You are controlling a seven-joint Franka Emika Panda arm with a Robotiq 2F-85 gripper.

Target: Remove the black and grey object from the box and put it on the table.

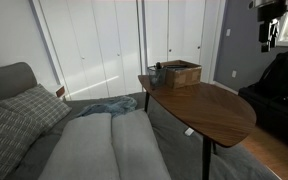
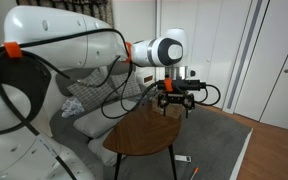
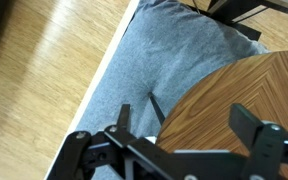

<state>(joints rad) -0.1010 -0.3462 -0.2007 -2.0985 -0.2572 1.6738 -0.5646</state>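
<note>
The tan box (image 1: 181, 73) stands at the far end of the dark-brown wooden table (image 1: 209, 110). I cannot make out the black and grey object; whatever is inside the box is too small to tell. My gripper (image 3: 184, 115) is open and empty, with both black fingers spread. In the wrist view it hangs high over the table's rounded edge (image 3: 254, 95), with a thin black leg and grey carpet below. In an exterior view the gripper (image 2: 174, 100) hangs above the table top (image 2: 144, 138). The box does not show in the wrist view.
A dark cup-like item (image 1: 157, 72) stands next to the box. A grey couch with cushions (image 1: 44, 125) runs along one side of the table. A dark armchair (image 1: 279, 85) stands beyond it. Wooden floor (image 3: 44, 70) borders the carpet.
</note>
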